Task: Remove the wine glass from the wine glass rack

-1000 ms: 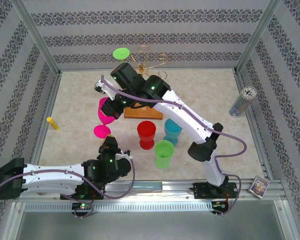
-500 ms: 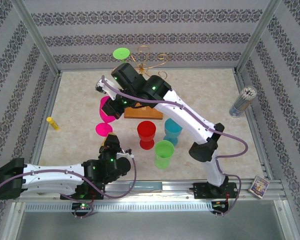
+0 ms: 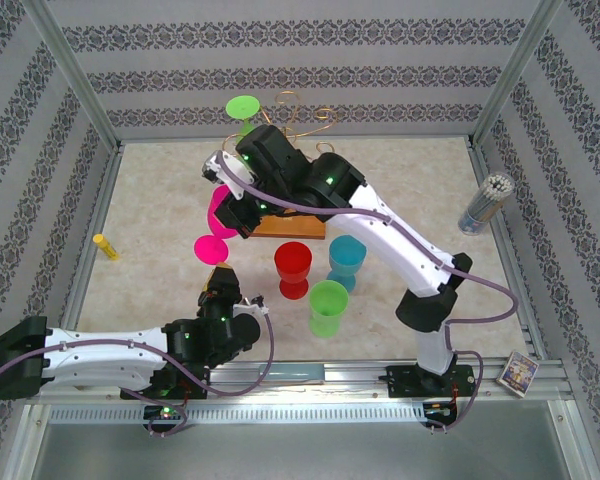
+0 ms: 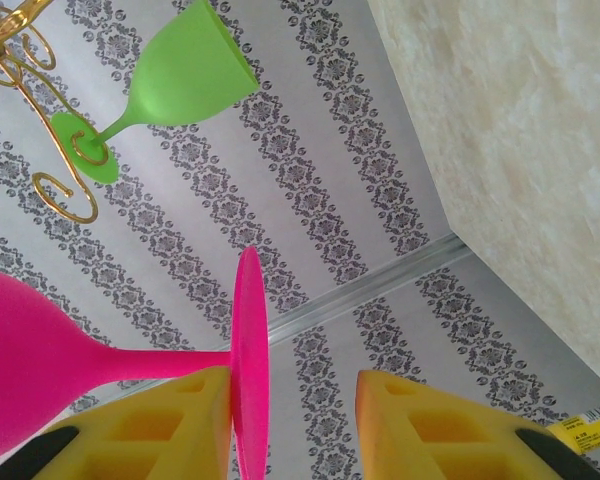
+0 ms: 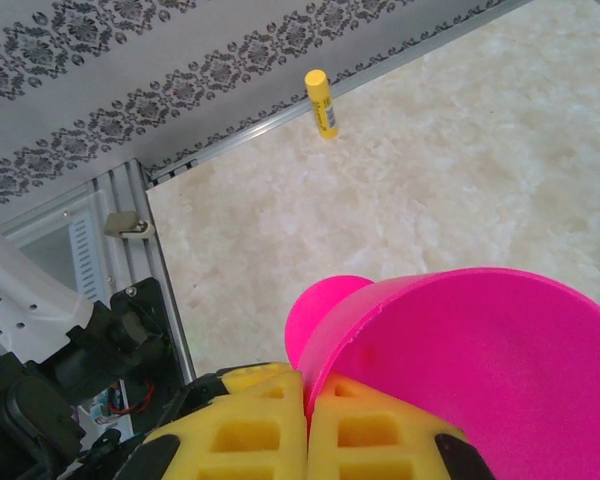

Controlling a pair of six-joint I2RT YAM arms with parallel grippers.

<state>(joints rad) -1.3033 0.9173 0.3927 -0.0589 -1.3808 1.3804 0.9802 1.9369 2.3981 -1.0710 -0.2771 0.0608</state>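
Patterned walls enclose the marbled bench (image 3: 150, 220). The right claw (image 5: 305, 400) pinches the pink wine glass (image 5: 480, 360) by its bowl rim, off the wine glass rack (image 3: 295, 230). The left claw (image 4: 292, 415), jaws apart, brackets the foot, opening to let go of it. A green glass (image 4: 185, 75) hangs on the rack.

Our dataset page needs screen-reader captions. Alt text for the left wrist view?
A sideways pink wine glass has its foot edge-on between the open yellow fingers of the left gripper. Behind, a green wine glass hangs from the gold rack against patterned wallpaper.
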